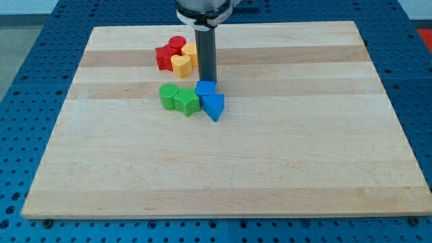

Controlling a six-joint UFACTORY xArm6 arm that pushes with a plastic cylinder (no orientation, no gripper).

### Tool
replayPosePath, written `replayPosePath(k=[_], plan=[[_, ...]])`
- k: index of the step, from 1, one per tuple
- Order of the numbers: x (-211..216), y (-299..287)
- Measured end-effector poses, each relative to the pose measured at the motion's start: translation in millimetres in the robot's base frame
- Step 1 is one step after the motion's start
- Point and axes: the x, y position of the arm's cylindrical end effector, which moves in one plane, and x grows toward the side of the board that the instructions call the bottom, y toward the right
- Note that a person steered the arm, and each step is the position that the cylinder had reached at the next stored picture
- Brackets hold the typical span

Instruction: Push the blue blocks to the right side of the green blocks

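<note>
No gripper is being shown — only my tip (207, 80), being pressed against the top of the blue cube (206, 88). The blue triangular block (214, 106) is being kept touching below it, both just right of the green blocks (179, 98) on the desk (270, 155).

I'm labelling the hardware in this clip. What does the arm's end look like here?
A straight dark grey rod, plain and unmarked, hangs from a wider black and silver round mount at the view's top. No cables show. My tip sits just behind the blue blocks.
</note>
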Motion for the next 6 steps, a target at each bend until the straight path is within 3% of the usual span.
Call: replayPosePath(k=[3, 6], plan=[[-3, -18], [7, -114]])
